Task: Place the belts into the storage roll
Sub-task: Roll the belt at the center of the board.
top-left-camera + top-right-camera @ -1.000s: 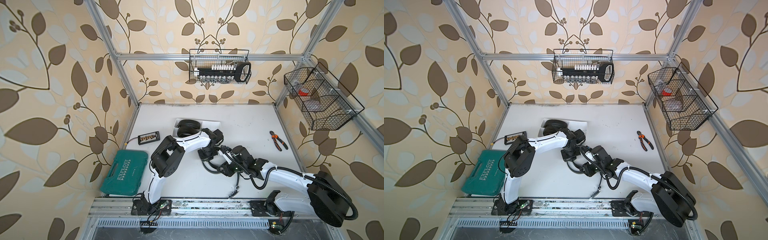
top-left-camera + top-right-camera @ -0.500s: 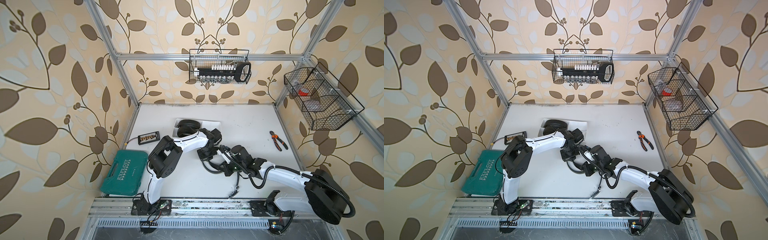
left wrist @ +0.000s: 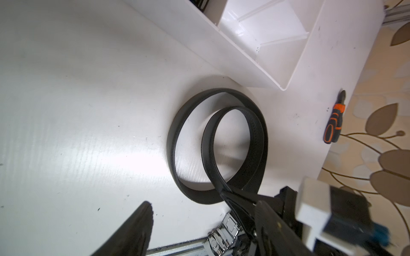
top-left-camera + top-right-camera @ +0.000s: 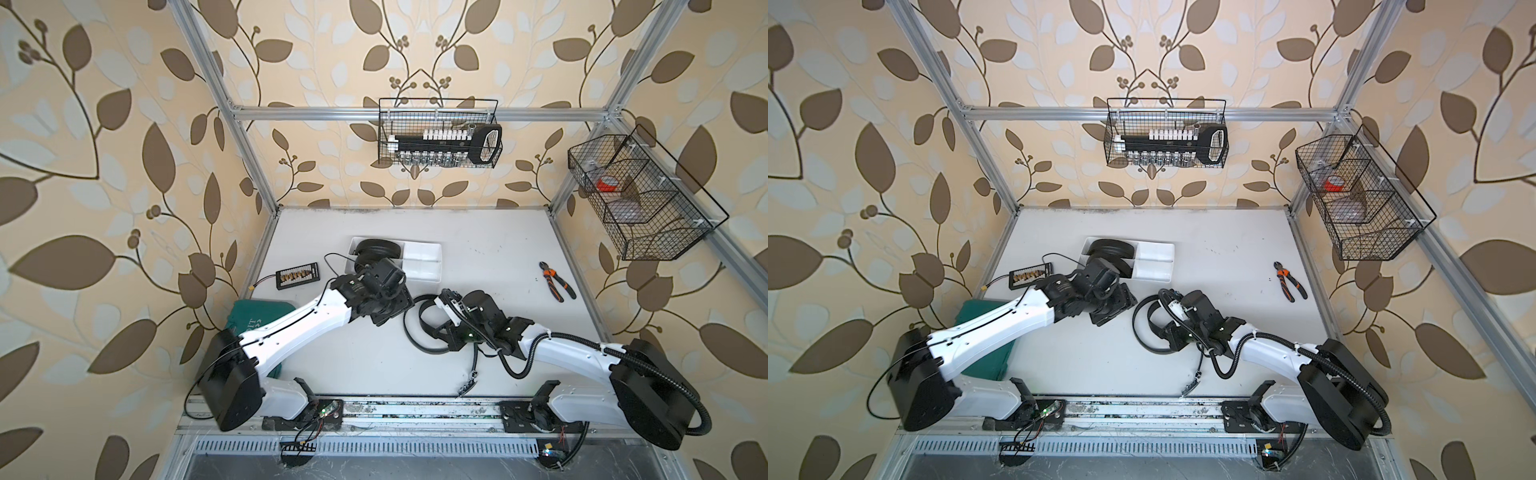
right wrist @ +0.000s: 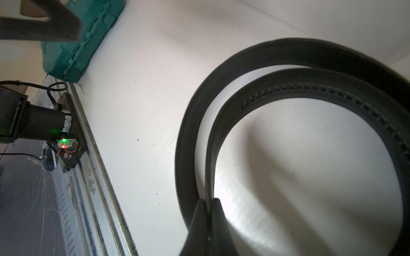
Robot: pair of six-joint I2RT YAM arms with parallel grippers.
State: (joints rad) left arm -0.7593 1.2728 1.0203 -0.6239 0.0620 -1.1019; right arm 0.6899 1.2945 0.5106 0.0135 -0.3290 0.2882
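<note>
Remote view of the loose belt, with changes noted against the frame one second back. The right gripper (image 5: 208,201) is pinched together on the edge of the belt (image 3: 171,144). This belt stands on edge in two loose loops on the table (image 4: 353,361), between the two arms and just on the near side of the right end of the storage roll (image 4: 422,253). Its silver buckle (image 4: 467,386) lies apart from the loops, close to the table's near edge. The left gripper (image 4: 392,311) stands just left of the loops with its jaws wide apart; I cannot tell whether a finger touches the strap. One second back I see this gripper hard against the right one above the loops; it has since mostly risen. The left arm has folded back toward its base, so its elbow now covers part of the green case (image 4: 249,320). The right arm and the loops lie much as before. A coiled belt (image 4: 376,248) sits in the roll's far-left compartment, unchanged. The orange-handled cutters (image 4: 557,284) remain at the right, well apart.
</note>
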